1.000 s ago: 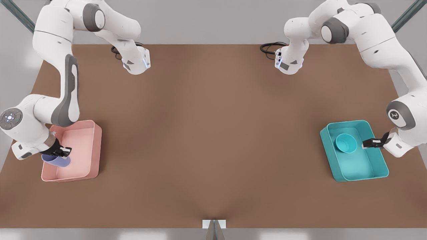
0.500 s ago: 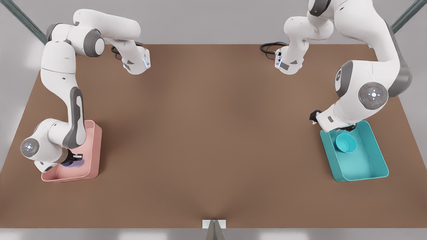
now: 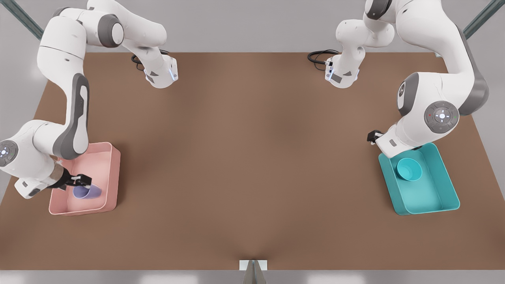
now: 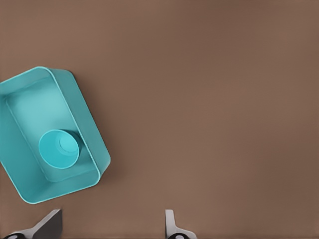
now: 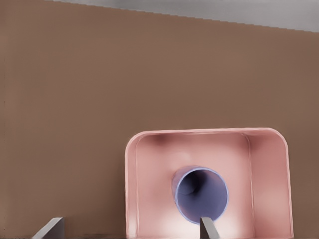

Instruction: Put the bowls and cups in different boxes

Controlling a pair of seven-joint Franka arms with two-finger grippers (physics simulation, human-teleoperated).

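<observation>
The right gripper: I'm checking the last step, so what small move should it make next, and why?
Probably lift the right gripper straight up and away. Its fingers stand open, the cup already lies inside the pink tray, and the bowl sits in the teal tray near the open left gripper.

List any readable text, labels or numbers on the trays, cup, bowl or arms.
None can be read. The pink tray, teal tray, lavender cup and teal bowl are plain. The arms carry only small round button panels, with no legible text.
</observation>
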